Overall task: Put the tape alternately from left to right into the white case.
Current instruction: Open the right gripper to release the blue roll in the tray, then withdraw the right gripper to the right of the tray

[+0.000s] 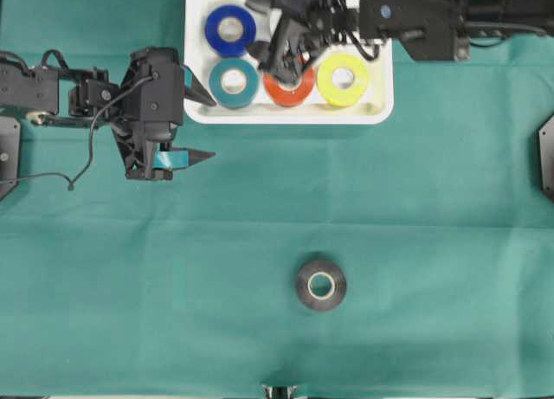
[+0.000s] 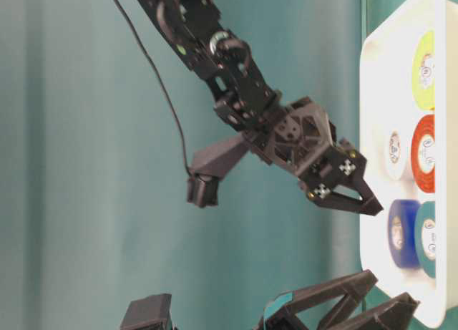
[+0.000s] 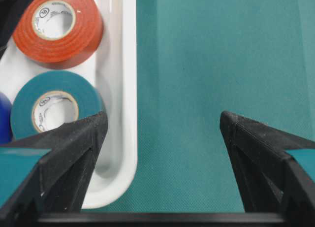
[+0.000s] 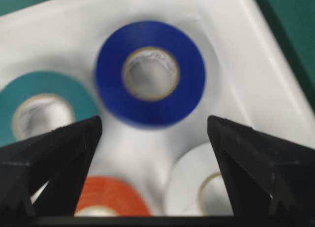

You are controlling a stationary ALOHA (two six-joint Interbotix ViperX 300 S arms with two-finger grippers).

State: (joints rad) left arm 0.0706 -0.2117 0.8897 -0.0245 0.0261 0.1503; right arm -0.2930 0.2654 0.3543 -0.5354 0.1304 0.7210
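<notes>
Green cloth is covering the whole bench, with the white case sitting at its far edge, middle.

Five rolls are lying flat in the case: blue, teal, red, yellow, and white, which is showing only from the side and in the right wrist view. Black roll is lying alone on the cloth, flat, core up, well apart from the case, toward the near edge.

Right gripper is hanging over the case interior, jaws spread, nothing between them; its wrist view is showing blue and white below the gap. Left gripper is hovering just beside the case's left end, jaws spread wide and gripping nothing, one fingertip overlapping the rim in the overhead view.

Key relation: black is lying toward the near edge from both grippers, roughly under the case's midline. It is a round ring lying flat, so no long axis is favouring any approach angle. Left gripper is looking a little nearer and is already clear of the case; right would have to back out over the rim first. By alternation, I judge left to be taking the last roll.
</notes>
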